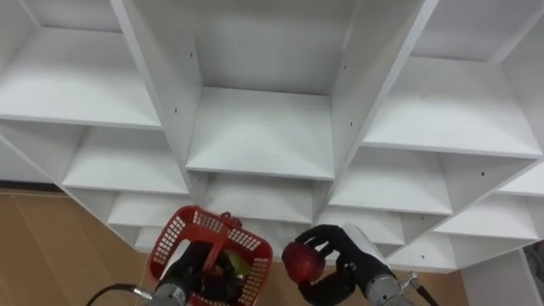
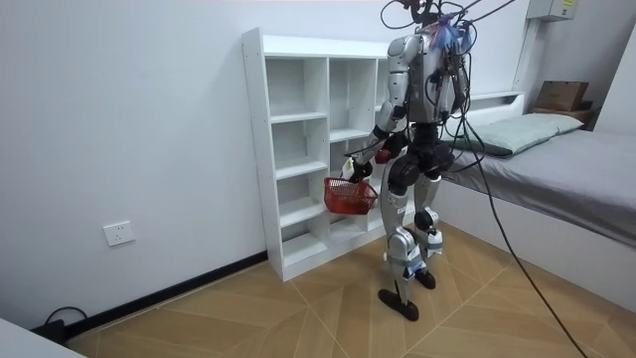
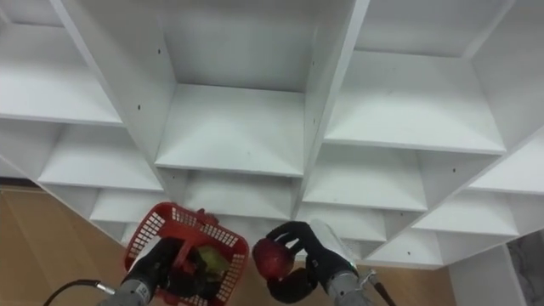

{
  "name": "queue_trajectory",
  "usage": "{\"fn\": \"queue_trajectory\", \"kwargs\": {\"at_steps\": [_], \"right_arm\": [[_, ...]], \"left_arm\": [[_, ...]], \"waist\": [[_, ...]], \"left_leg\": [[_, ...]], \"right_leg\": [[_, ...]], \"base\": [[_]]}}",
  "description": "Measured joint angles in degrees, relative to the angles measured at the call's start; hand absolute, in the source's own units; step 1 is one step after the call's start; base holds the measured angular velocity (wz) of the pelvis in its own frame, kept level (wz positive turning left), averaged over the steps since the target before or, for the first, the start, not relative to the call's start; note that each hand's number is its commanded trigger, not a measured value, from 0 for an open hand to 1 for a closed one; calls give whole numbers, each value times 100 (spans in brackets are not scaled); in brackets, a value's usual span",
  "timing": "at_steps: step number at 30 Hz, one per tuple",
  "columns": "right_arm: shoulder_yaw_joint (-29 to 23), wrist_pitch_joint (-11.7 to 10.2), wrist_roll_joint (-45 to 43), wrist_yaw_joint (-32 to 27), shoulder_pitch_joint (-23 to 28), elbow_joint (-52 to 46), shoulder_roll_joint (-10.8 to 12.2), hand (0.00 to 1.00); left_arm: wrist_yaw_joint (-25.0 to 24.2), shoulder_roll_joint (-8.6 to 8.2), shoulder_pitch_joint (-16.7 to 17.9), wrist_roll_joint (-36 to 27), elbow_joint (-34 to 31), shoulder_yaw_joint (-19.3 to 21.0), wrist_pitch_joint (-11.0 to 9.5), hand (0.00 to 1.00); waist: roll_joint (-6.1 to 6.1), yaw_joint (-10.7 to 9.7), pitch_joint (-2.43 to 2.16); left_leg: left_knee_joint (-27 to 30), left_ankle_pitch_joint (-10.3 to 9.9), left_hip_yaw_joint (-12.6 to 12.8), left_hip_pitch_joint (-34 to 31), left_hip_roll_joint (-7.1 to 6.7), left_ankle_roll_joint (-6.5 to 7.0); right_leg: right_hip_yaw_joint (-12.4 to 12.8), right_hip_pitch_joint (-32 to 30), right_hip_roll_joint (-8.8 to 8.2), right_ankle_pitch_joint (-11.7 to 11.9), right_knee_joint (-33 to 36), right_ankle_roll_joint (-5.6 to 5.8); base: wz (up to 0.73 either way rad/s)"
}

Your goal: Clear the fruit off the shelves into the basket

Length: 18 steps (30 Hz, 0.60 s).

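Transfer of a picked fruit into the basket looked to be the step in hand. The robot stood close before the white closet (image 2: 298, 149), and its right hand (image 1: 353, 255) had fingers and thumb curled round a red fruit (image 1: 301, 262), held low in front of the closet's bottom shelves. That fruit sat just beside the right-hand rim of the red basket (image 1: 180, 228), near it but apart from the mesh wall, and not yet over the opening. The left hand (image 1: 189, 274) came in from the lower left and was closed on what seemed to be the basket's handle; in the room view the basket hung in front of the robot, below its waist. Something greenish and dark (image 1: 231, 265) lay inside the basket, though its kind could not be told. The shelves (image 1: 259, 136) in sight above were bare. As a judgement, the next move called for carrying the right hand a little to its left until the fruit was over the basket's mouth and clear of the handle. The fingers would then open so the fruit dropped in, while the left hand kept the basket level. A release too near the rim risked the fruit glancing off and rolling away over the wooden floor (image 1: 51, 246).
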Motion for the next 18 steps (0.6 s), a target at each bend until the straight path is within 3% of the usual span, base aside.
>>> {"fn": "queue_trajectory", "kwargs": {"at_steps": [9,18], "right_arm": [[-4,48,-88,2,-259,393,117,100],[-6,48,-119,-18,-636,744,142,100]], "left_arm": [[-101,-64,-16,9,1,-38,0,100],[-255,-86,-58,8,-11,-93,0,100]], "waist": [[31,30,38],[18,14,42]], "left_leg": [[10,0,-67,-96,0,0],[99,1,-128,-354,-5,0]], "right_leg": [[-61,-52,-5,-1,-10,-1],[-129,-232,-26,-1,-10,-1]], "base": [[4],[4]]}}
